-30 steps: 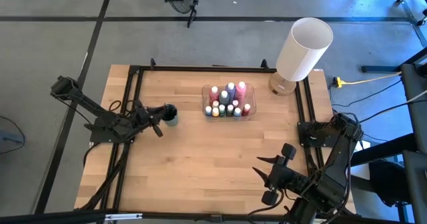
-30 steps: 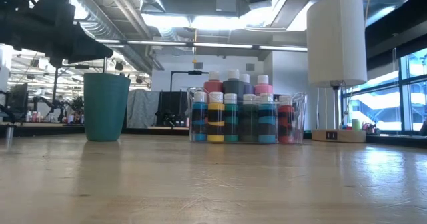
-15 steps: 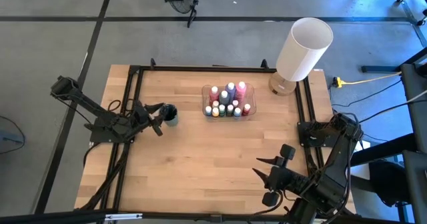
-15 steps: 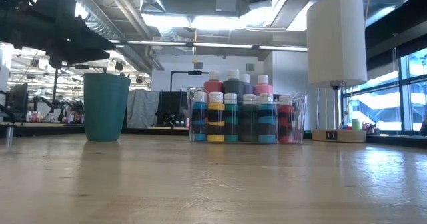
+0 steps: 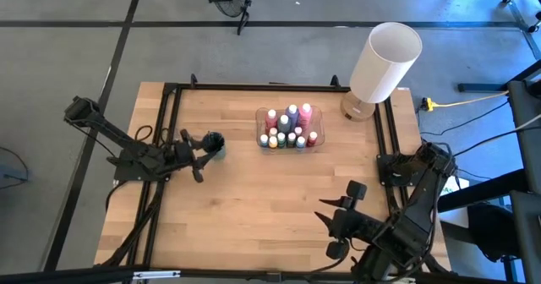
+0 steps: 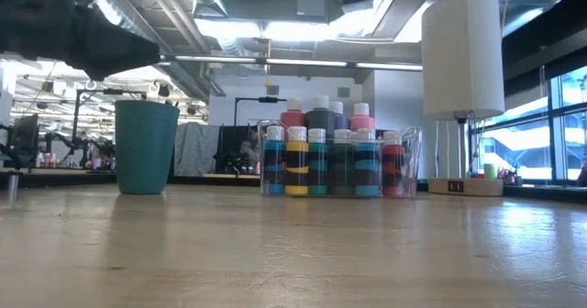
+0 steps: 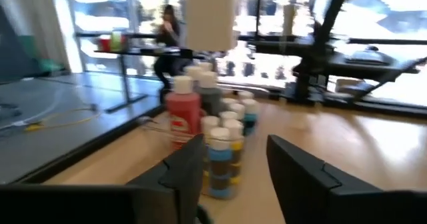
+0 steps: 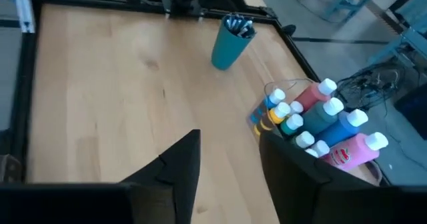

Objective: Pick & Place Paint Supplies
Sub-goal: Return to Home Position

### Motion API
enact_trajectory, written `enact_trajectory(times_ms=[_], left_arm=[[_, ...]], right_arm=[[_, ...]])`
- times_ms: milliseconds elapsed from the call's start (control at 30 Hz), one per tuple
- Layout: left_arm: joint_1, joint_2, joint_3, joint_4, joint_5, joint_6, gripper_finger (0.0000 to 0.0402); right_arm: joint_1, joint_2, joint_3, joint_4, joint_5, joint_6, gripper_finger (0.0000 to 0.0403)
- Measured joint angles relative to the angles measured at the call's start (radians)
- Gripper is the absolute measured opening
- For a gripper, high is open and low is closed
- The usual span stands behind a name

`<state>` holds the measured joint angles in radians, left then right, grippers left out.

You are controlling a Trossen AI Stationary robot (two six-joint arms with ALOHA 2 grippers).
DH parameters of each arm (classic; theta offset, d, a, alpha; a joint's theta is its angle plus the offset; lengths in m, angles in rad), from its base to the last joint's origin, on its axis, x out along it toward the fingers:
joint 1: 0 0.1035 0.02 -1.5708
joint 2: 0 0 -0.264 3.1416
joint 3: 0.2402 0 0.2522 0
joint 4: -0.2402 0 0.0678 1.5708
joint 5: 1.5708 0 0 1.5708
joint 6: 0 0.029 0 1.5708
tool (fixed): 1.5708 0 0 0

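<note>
At 5 o'clock the right gripper [image 5: 326, 211] hovers partly open and empty. At 9 o'clock the left gripper [image 5: 199, 155], also spread and empty, is just beside the green cup [image 5: 215, 145] holding paintbrushes [image 8: 238, 25]. Paint bottles [image 5: 287, 125], their labels unreadable, fill the transparent bin [image 6: 412, 161] toward 12.

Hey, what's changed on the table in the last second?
The left gripper, open, has risen a little by the green cup; the right gripper, open, shifted slightly leftward. A paintbrush was released into the cup. Cup, paint bottles, transparent bin and lamp stayed put.
</note>
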<state>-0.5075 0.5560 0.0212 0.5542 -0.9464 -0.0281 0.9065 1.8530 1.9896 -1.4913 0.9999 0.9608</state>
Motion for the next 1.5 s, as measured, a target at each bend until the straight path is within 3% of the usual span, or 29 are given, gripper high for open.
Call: enact_trajectory(times_ms=[100, 267, 367, 567, 700, 833, 1000, 1100, 1267, 1400, 1500], left_arm=[[0.017, -0.014, 0.000, -0.045, 0.089, -0.018, 0.0128], [0.092, -0.045, 0.000, -0.145, 0.146, -0.066, 0.0048], [0.145, -0.069, 0.002, -0.152, 0.231, -0.074, 0.0009], [0.223, -0.112, 0.083, -0.352, 0.266, -0.126, 0.0002], [0.254, -0.132, 0.106, -0.434, 0.268, -0.151, 0.0002], [0.270, -0.134, 0.107, -0.476, 0.269, -0.171, 0.0002], [0.285, -0.134, 0.107, -0.541, 0.287, -0.221, 0.0002], [0.288, -0.134, 0.107, -0.550, 0.321, -0.235, 0.0002], [0.288, -0.134, 0.107, -0.551, 0.368, -0.247, 0.0002], [0.288, -0.136, 0.107, -0.551, 0.427, -0.230, 0.0002], [0.288, -0.136, 0.107, -0.552, 0.455, -0.206, 0.0002]], right_arm=[[-0.020, -0.012, 0.000, -0.022, -0.039, -0.041, 0.0123], [-0.014, -0.064, -0.001, -0.076, -0.094, -0.249, 0.0013], [0.007, -0.134, 0.000, -0.080, -0.106, -0.326, 0.0006], [0.042, -0.320, -0.005, -0.078, -0.157, -0.359, 0.0003], [0.056, -0.472, -0.094, -0.079, -0.174, -0.354, 0.0002], [0.056, -0.639, -0.286, -0.076, -0.280, -0.313, 0.0001], [0.051, -0.866, -0.631, 0.051, -0.280, -0.212, 0.0001], [0.051, -1.012, -0.868, 0.251, -0.286, -0.232, 0.0001], [0.049, -1.206, -1.244, 0.684, -0.325, -0.400, 0.0001], [0.049, -1.304, -1.460, 0.984, -0.354, -0.515, 0.0000], [0.049, -1.341, -1.549, 1.082, -0.359, -0.555, 0.0000]])
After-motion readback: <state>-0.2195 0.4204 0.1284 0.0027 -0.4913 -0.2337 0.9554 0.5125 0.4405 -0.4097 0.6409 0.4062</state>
